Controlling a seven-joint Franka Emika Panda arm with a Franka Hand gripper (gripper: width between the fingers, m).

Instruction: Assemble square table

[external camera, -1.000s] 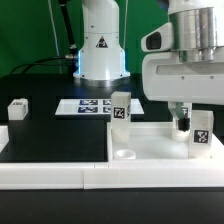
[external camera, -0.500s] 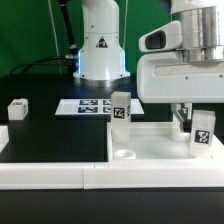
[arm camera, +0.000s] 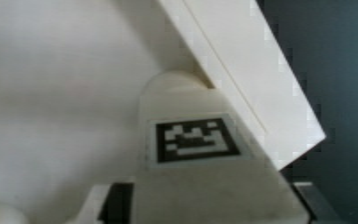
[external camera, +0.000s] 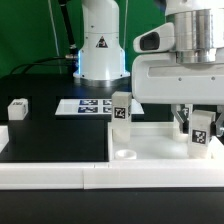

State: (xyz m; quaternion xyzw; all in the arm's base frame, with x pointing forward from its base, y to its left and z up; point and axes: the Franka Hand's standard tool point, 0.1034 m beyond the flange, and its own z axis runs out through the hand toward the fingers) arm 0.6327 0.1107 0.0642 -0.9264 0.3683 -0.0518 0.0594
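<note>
The white square tabletop (external camera: 155,142) lies flat at the exterior view's right, with a round corner socket (external camera: 125,155) showing. One tagged white leg (external camera: 120,110) stands at its far edge. A second tagged leg (external camera: 202,136) stands on the slab's right side and fills the wrist view (arm camera: 197,140). My gripper (external camera: 198,122) is lowered over this leg. The fingers (arm camera: 119,205) straddle it and touch it on both sides, so my gripper (arm camera: 208,208) is closed on it. A third leg (external camera: 17,108) lies on the black table at the left.
The long white bar fence (external camera: 55,172) runs along the front edge. The marker board (external camera: 88,105) lies flat at the back, in front of the robot base (external camera: 100,45). A raised white edge (arm camera: 247,70) runs beside the straddled leg, with dark table beyond.
My gripper has turned a little and closed on the right-hand leg. That leg has shifted slightly to the left; the other legs and tabletop have not moved.
</note>
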